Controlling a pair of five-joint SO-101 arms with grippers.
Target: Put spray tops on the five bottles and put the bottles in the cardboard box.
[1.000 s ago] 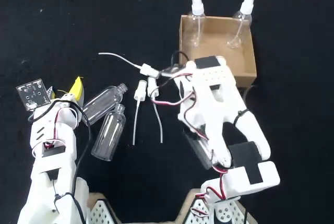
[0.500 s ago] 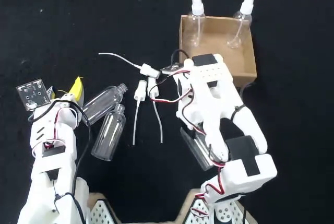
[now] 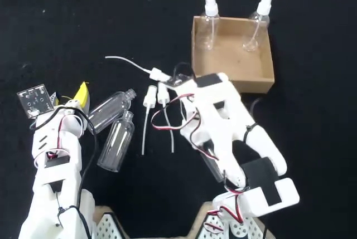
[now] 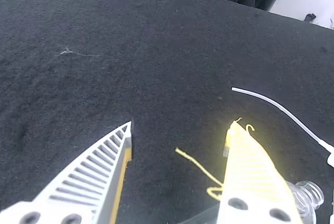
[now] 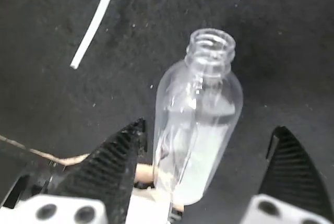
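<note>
Beside three loose spray tops (image 3: 150, 95) and two uncapped bottles (image 3: 111, 111) on the black cloth (image 3: 56, 27), a clear capless bottle (image 5: 209, 78) lies unclasped between the wide-spread jaws of the right gripper (image 5: 209, 130), while the left gripper (image 4: 180, 126) gapes empty.

The left gripper (image 4: 180, 130) is holding its jaws spread apart. The right arm (image 3: 223, 116) is leaning forward, the right gripper (image 5: 209, 130) pointing down, jaws wide.

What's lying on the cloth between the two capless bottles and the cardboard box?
Three loose spray tops, thin tubes trailing, lie there, as the high view shows. The right arm also hangs over that stretch, nearer the box.
</note>
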